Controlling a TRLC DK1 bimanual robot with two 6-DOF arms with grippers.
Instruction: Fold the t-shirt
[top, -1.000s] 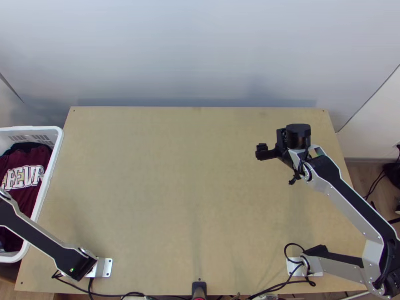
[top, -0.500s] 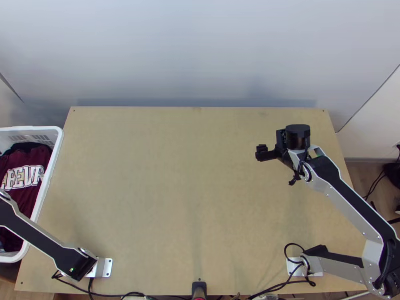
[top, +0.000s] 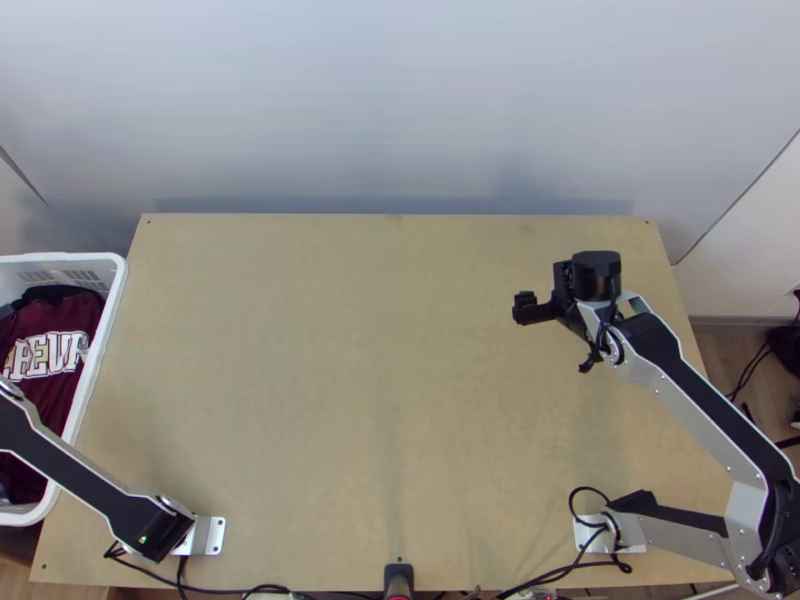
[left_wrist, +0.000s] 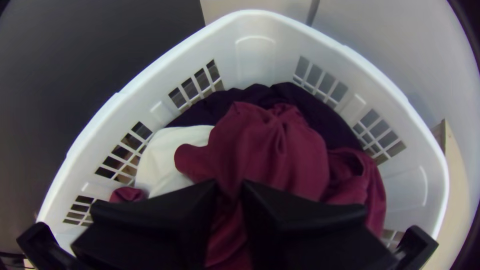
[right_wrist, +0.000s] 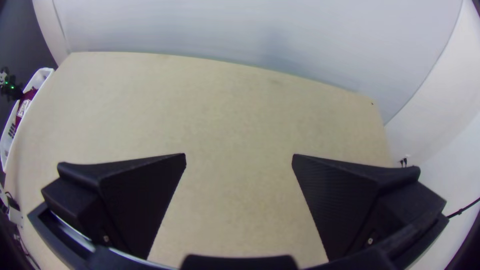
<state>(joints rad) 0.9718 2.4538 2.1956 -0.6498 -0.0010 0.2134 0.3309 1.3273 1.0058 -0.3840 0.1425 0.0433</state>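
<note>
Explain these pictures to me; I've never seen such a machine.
This is a robot with two arms, a left arm and a right arm, fixed to a light wooden table. One camera looks steeply down from high over the table's near edge; each of the other two rides on an arm's wrist.

The left gripper is over a white basket beside the table. In it lie a maroon shirt with white letters, a white cloth and a dark cloth, bunched together. I cannot tell whether that gripper holds any cloth. The right gripper, above the table, is open and holds nothing.
</note>
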